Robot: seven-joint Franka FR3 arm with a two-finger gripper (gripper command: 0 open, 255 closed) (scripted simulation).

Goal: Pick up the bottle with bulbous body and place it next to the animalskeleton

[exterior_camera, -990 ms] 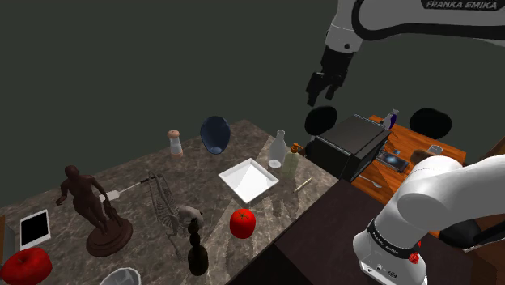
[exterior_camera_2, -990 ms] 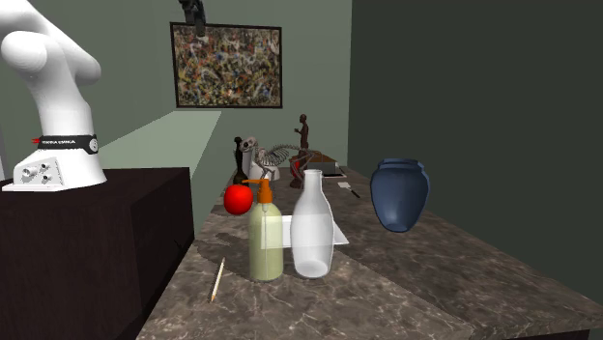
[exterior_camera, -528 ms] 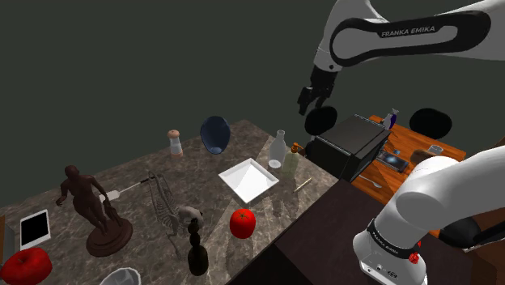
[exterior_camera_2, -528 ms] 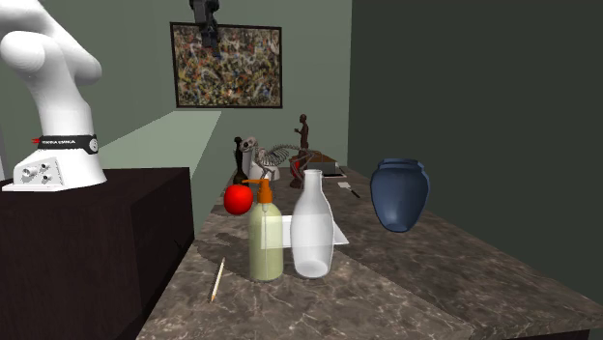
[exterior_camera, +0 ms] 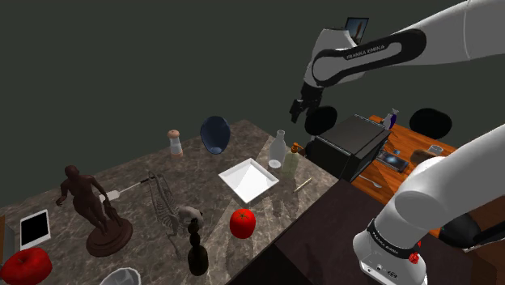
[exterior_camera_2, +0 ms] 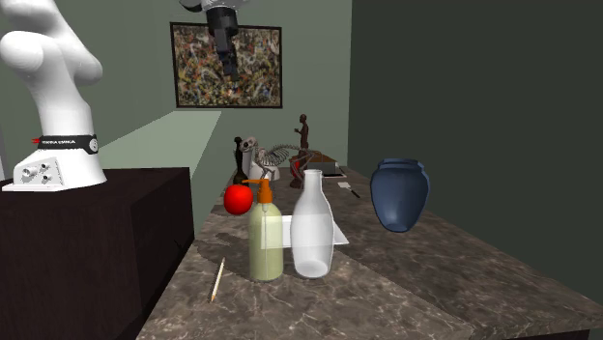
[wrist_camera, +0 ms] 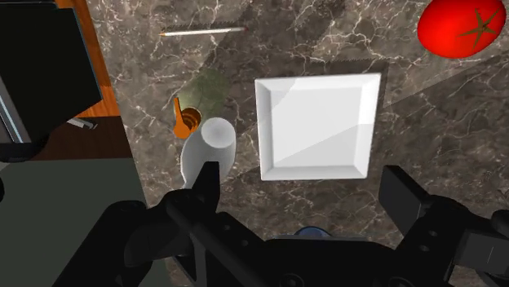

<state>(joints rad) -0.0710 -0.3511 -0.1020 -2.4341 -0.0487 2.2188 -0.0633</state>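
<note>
The bottle with a bulbous body (exterior_camera: 278,150) is pale and glassy and stands upright near the marble table's far corner (exterior_camera_2: 312,224). From the wrist I look down on its mouth (wrist_camera: 214,140), just off one fingertip. My gripper (exterior_camera: 301,107) hangs open well above it (exterior_camera_2: 228,63), with nothing between the fingers (wrist_camera: 300,173). The animal skeleton (exterior_camera: 166,206) stands further along the table toward the shoulder view's left (exterior_camera_2: 275,155), beside a dark finial-shaped piece (exterior_camera: 197,247).
An orange-pump soap dispenser (exterior_camera: 291,160) stands close beside the bottle. A white square plate (wrist_camera: 318,126), a red tomato (exterior_camera: 242,223), a blue vase (exterior_camera: 214,133), a thin stick (exterior_camera: 302,185) and a brown statue (exterior_camera: 93,210) share the table. A black box (exterior_camera: 350,144) sits beyond its edge.
The arm has swung toward the shoulder view's left and come lower, bringing the gripper over the bottle's end of the table. The fingers have stayed open. Nothing on the table has moved.
</note>
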